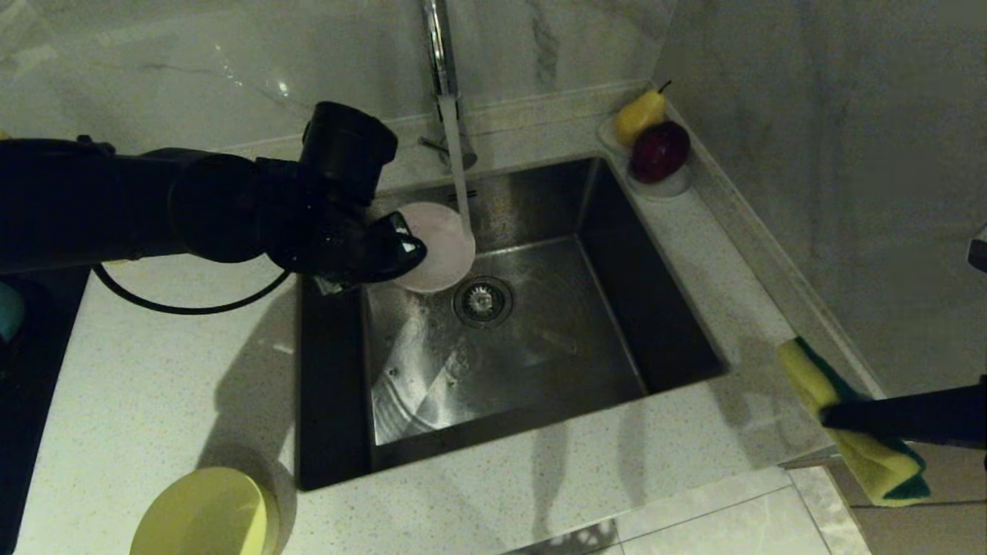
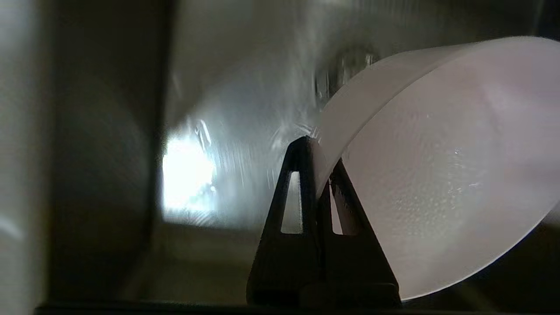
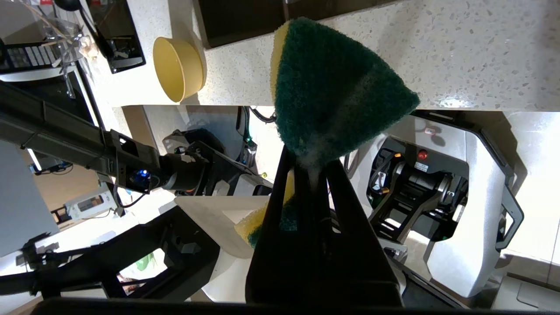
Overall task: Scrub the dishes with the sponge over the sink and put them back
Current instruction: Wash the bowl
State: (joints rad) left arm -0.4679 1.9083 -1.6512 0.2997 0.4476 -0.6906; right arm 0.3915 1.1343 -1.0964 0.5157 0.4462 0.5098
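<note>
My left gripper (image 1: pixel 405 250) (image 2: pixel 317 168) is shut on the rim of the pale pink bowl (image 1: pixel 436 247) (image 2: pixel 442 175), holding it tilted over the steel sink (image 1: pixel 671 308), above and just left of the round drain (image 1: pixel 483 301). Water runs from the tap (image 1: pixel 438 46) onto the bowl's right edge. My right gripper (image 1: pixel 826 416) (image 3: pixel 308 164) is shut on the green and yellow sponge (image 1: pixel 856 424) (image 3: pixel 332 92), off the counter's right front corner. A yellow bowl (image 1: pixel 202 515) (image 3: pixel 178 68) stands on the counter at the front left.
A white dish (image 1: pixel 663 185) with a yellow pear (image 1: pixel 638 116) and a dark red fruit (image 1: pixel 661 150) sits in the back right corner of the counter. A black surface (image 1: pixel 31 370) borders the counter on the left. Marble walls rise behind and to the right.
</note>
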